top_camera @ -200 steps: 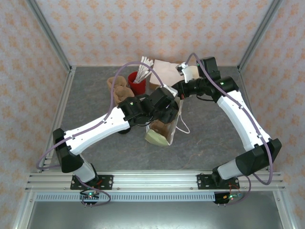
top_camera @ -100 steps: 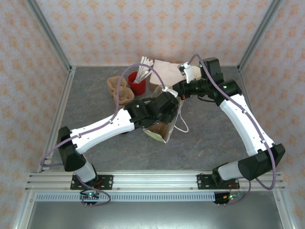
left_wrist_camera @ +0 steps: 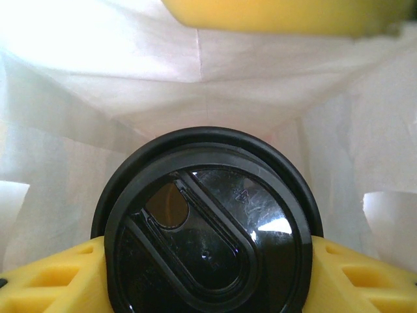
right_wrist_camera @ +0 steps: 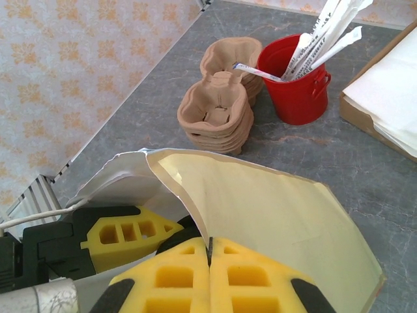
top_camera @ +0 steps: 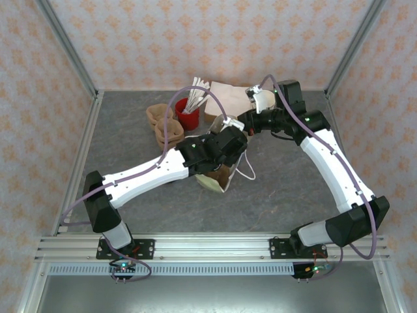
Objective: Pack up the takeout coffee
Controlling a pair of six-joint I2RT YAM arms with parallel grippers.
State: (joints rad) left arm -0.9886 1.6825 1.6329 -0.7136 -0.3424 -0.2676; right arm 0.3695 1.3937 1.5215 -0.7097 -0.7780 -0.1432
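Observation:
The takeout coffee [left_wrist_camera: 208, 228] shows its round black lid from above in the left wrist view, with white bag walls on all sides. My left gripper [left_wrist_camera: 208, 277] is shut on it, one yellow finger [left_wrist_camera: 55, 277] on each side of the cup. The cup hangs inside the open paper bag [right_wrist_camera: 260, 208], which stands mid-table [top_camera: 214, 182]. My right gripper [right_wrist_camera: 210, 251] is shut on the bag's upper rim and holds the mouth apart. A left finger [right_wrist_camera: 124, 238] shows inside the bag in the right wrist view. From above, the left gripper [top_camera: 229, 147] covers the bag's mouth.
One stack of brown pulp cup carriers [right_wrist_camera: 218, 111] stands left of the bag. A red bucket [right_wrist_camera: 296, 88] of wrapped straws is to the right of them. A cardboard box of white napkins [right_wrist_camera: 384, 91] is at the back. The bag's white string handle [top_camera: 247, 173] lies on the table to its right.
The left arm has stretched further right and forward, carrying the cup deeper into the bag. The bag has drawn in beneath the gripper. The right gripper has shifted slightly, still holding the rim.

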